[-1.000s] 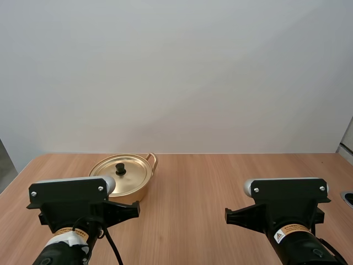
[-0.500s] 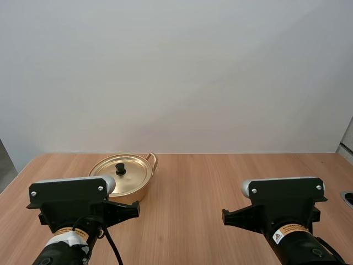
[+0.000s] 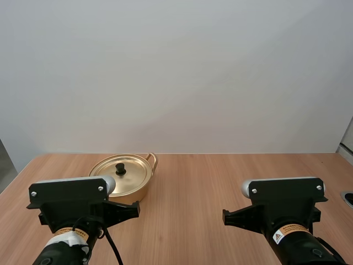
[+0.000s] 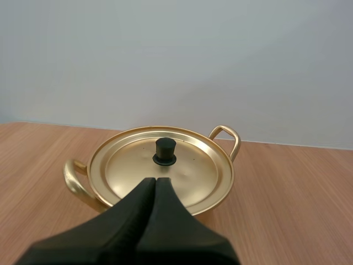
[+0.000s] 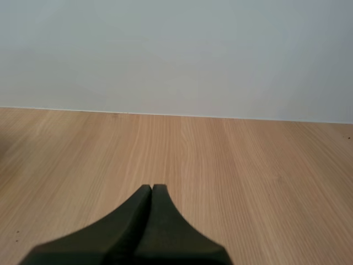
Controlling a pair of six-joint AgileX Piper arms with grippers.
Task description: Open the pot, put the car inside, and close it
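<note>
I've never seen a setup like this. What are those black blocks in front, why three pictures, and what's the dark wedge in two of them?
These are two robot arms at a wooden table. The wide picture comes from a camera above and behind them; the black blocks are the left arm and the right arm. The other two pictures come from a small camera riding on each arm's wrist. Each dark wedge is what that arm grasps with, pressed shut and holding nothing. The left fingers point at a golden pot with its lid on, a black knob on top. The right fingers hang over plain wood.
</note>
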